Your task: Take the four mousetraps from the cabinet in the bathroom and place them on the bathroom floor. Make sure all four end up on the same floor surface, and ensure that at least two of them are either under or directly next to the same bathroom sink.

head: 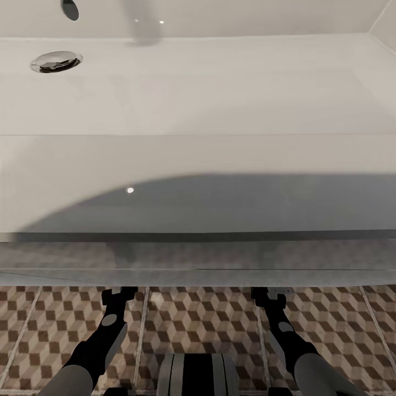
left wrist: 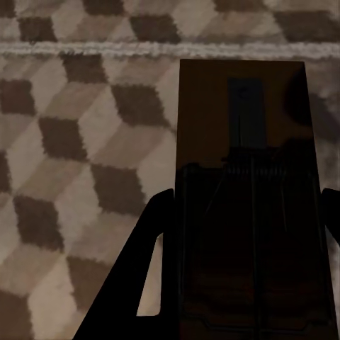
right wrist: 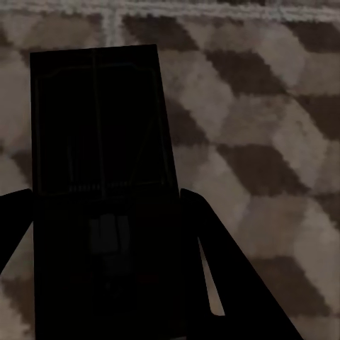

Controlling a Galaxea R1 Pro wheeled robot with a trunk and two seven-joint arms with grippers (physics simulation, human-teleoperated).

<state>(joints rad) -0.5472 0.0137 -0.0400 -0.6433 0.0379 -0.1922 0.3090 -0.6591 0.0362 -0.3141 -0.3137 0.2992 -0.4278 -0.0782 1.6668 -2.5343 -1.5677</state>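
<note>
White and glossy, a wide sink [head: 220, 82] takes up most of the head view, with a chrome drain [head: 56, 61] set in its basin and a dark shadow across its front wall. Below its front edge runs the bathroom floor [head: 335, 330], tiled in a brown, beige and white cube pattern with pale grout lines.

Both arms reach forward and down toward the underside of the sink, and in the head view the tips of both claws are hidden beneath its edge.

In the left wrist view, the left claw [left wrist: 244, 269] has its two dark fingers [left wrist: 134, 283] pressed against the long sides of a mousetrap [left wrist: 241, 127], clamped on it (the board reads as a dark rectangle with a faint spring coil across its middle). The board sticks out beyond the fingertips, above the patterned tiles.

In the right wrist view, the right claw [right wrist: 106, 241] likewise grips a second mousetrap [right wrist: 95, 113] between its fingers, the board extending past the tips over the floor. Whether either board touches the tiles I cannot tell.
</note>
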